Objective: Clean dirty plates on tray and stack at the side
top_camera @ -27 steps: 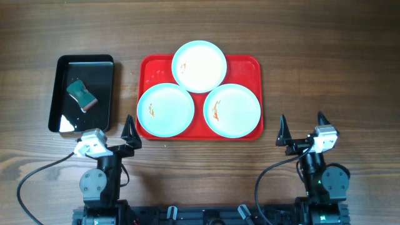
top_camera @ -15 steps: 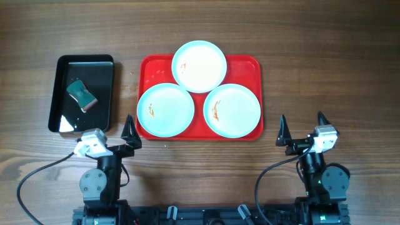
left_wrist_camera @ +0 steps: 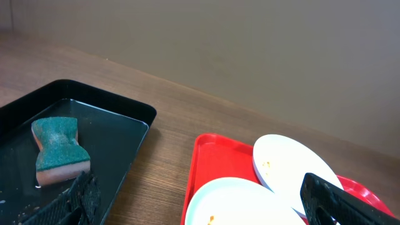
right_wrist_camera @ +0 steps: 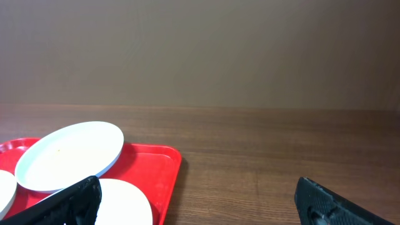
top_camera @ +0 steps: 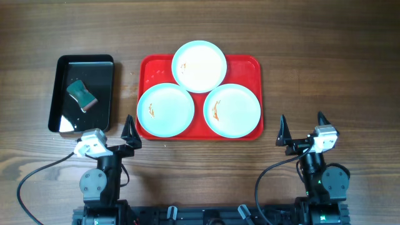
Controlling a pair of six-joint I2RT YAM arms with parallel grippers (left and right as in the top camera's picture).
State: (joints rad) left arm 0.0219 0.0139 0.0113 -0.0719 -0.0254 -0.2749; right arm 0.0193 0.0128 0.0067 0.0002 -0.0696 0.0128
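Nothing has moved since the earlier frames: both arms sit at the table's near edge. The left gripper (top_camera: pixel 104 130) and right gripper (top_camera: pixel 301 125) are spread wide, holding nothing. Three plates (top_camera: pixel 199 65) lie close together on the tray (top_camera: pixel 251 64) (orange smears plainest on the near two).

A dark wooden table (top_camera: pixel 325 56) is filling the overhead view, its grain running from 9 o'clock to 3 o'clock. A glossy black rectangular tray (top_camera: pixel 100 78) is sitting on it at about 9 o'clock from the view's centre. A green sponge (top_camera: pixel 82 94) with a pale underside is lying near the tray's middle, angled from 10 o'clock to 4 o'clock. A pale glint is showing at the tray's 7 o'clock corner. A plain brown wall (right_wrist_camera: pixel 200 50) is standing behind the table.
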